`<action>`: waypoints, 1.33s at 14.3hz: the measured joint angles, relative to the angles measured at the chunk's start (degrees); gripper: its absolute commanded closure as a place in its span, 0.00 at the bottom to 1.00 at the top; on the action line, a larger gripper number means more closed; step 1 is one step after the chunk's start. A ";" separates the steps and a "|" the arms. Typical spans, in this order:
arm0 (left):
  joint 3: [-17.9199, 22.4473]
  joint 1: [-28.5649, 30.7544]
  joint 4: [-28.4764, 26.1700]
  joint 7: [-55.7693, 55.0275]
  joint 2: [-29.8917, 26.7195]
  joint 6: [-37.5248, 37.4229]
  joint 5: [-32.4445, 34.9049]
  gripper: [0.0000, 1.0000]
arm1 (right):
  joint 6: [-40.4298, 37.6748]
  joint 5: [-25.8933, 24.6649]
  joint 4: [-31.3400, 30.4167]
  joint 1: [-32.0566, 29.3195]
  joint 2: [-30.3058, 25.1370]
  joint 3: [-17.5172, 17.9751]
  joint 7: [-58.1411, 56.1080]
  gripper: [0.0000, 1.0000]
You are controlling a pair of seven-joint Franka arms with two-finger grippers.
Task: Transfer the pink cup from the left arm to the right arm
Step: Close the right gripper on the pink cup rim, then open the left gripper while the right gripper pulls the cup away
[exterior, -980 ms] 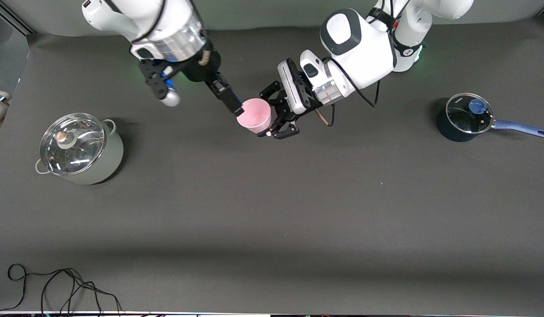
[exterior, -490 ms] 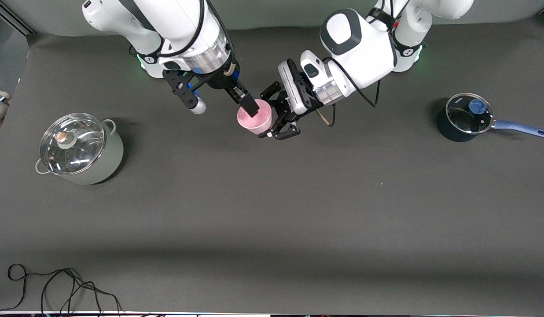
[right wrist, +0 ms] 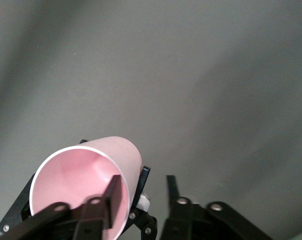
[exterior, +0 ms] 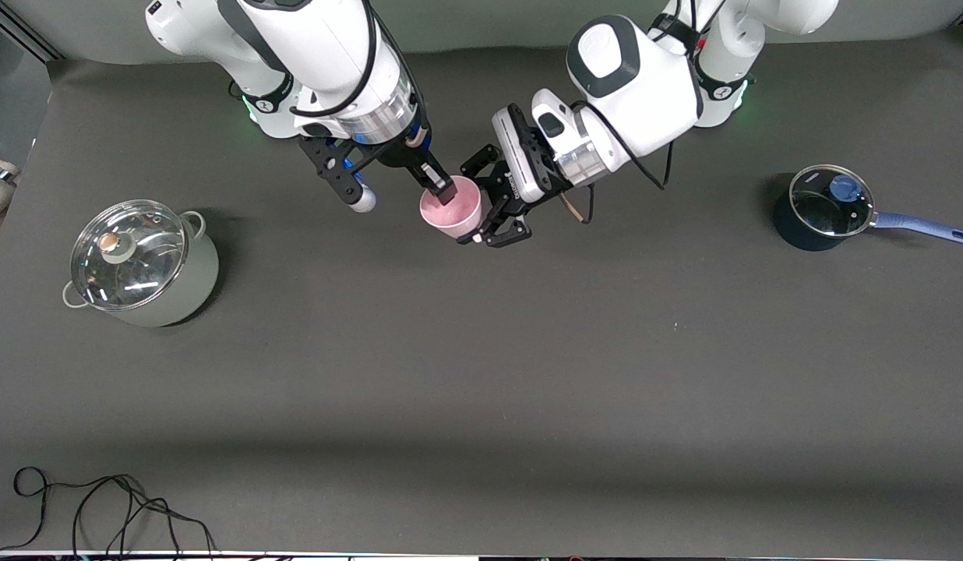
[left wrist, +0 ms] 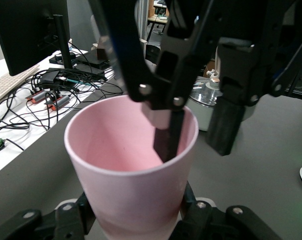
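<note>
Pale-pink plastic, thin-walled and tapered: the pink cup (exterior: pixel 449 209) is held in the air over the part of the table (exterior: pixel 481 405) between the two arms' bases, tipped so that its open mouth faces up and toward the right arm. The lower body of the cup is clenched by the left gripper (exterior: pixel 481 204), whose fingers are pressed against its sides near the base.

The right gripper (exterior: pixel 435 185) is placed at the rim. One finger (left wrist: pixel 167 137) is seen inside the mouth and the other finger (left wrist: pixel 223 127) outside the wall. A gap shows between the outer finger and the cup, so no grasp is judged to be made yet.

The cup is judged to be very light, smooth and somewhat slippery, with a wall that would flex under a hard squeeze. A moderate pinch across the rim wall, a little way down from the lip, should be enough. The lower body should be released by the left arm only after that pinch is firm, since a light cup can tilt or slide from one-sided contact.
</note>
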 measured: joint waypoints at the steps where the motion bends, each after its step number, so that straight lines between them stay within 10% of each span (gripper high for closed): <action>1: -0.04 -0.03 0.00 0.03 0.00 -0.03 0.01 0.47 | 0.18 0.00 0.03 -0.03 0.00 -0.03 -1.13 1.00; 6: -0.15 -0.51 0.01 0.35 -0.02 0.76 0.05 0.41 | 0.21 0.27 0.13 -0.33 0.00 -0.14 -2.67 1.00; 10: 0.02 -0.51 0.04 0.28 -0.03 0.89 0.04 0.02 | 0.35 0.35 0.25 -0.43 0.00 -0.31 -3.33 1.00; 19: 1.25 4.18 -0.83 0.15 1.72 -1.95 0.03 0.01 | -3.58 0.28 1.70 -3.05 -1.07 -5.50 -22.78 1.00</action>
